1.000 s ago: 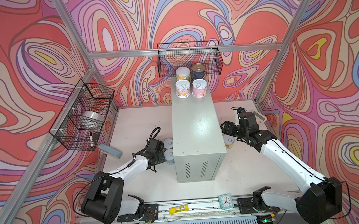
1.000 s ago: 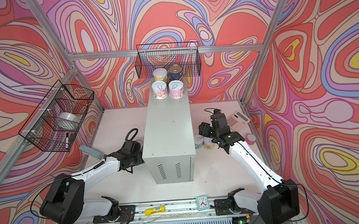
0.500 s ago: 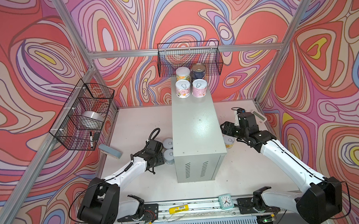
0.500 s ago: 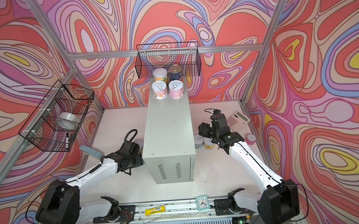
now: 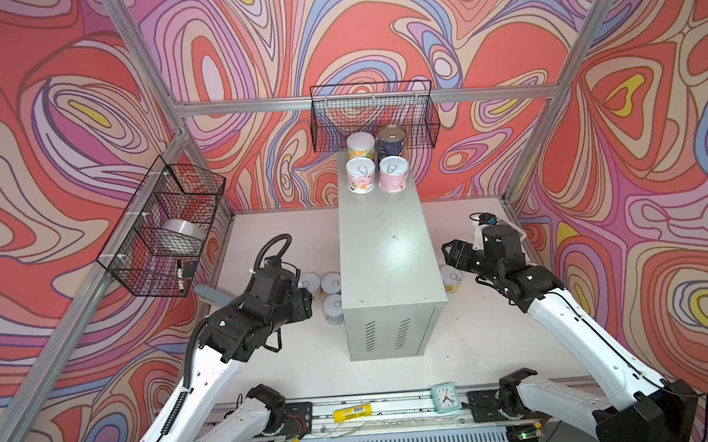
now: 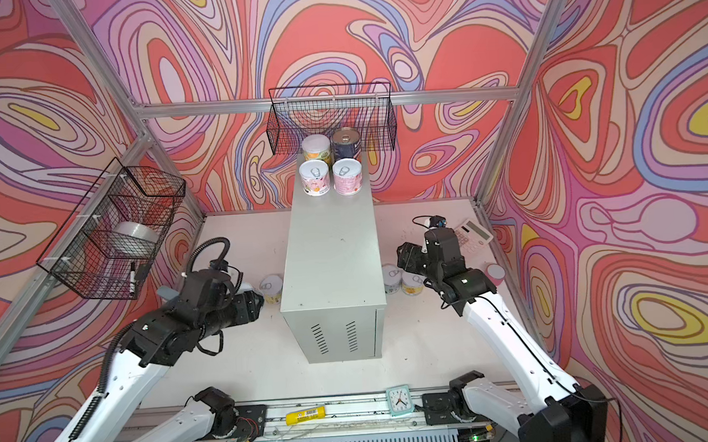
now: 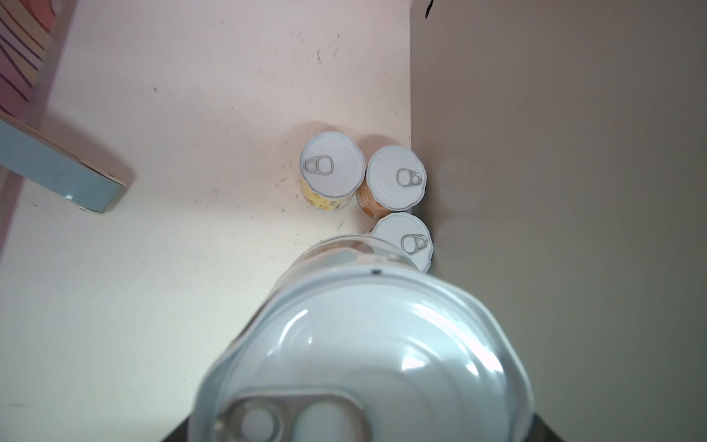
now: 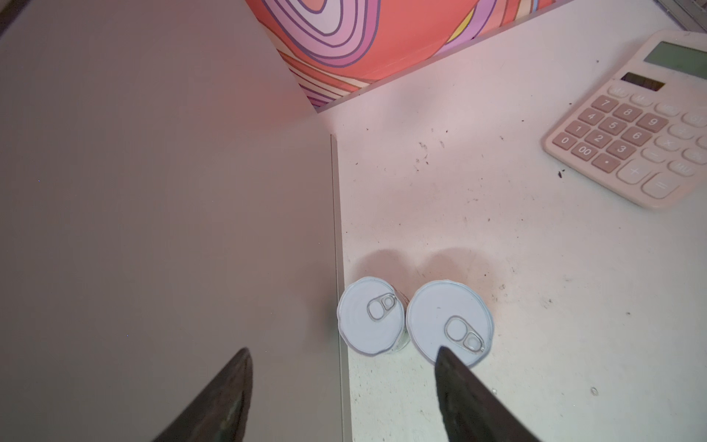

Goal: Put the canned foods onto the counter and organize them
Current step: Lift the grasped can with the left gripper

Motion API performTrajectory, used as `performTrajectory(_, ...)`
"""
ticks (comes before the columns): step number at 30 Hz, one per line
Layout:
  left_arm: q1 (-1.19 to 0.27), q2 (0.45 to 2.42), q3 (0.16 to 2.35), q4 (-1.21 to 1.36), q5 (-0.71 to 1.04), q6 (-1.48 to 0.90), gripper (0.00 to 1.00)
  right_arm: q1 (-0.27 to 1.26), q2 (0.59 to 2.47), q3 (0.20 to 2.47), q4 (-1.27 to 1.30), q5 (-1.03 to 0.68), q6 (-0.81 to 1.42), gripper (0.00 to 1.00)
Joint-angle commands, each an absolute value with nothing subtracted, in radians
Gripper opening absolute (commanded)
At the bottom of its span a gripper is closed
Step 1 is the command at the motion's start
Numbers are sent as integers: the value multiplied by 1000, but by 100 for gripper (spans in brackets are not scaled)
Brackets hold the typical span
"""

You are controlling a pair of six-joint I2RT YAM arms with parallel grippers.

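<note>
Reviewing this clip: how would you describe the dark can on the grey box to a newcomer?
Find the tall grey counter mid-table. At its far end, four cans form a square by the back wire basket. The navy can is back row, right in both top views: the only dark label among pastels.

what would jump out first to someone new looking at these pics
The swirling red-and-pink walls hit first, wrapping the whole cell. Next the tall grey counter at mid-table, with four cans grouped at its far end. In the left wrist view a held can looms huge, gripped by the left gripper.
</note>
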State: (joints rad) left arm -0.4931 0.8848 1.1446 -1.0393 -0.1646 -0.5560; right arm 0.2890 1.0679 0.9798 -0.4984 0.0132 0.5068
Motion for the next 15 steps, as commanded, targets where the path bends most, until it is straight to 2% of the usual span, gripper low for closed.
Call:
performTrajectory(1, -496, 930, 1308, -1222, -200, -469, 0, 287, 1017, 984, -557, 42, 501, 78)
performTrajectory(8, -495, 1121, 1718, -1394, -168, -349, 0, 287, 932, 1010, -633, 76, 494, 79)
performTrajectory(15, -496, 1261, 2024, -1426, -51, -279, 0, 287, 912, 1087, -689, 101, 450, 79)
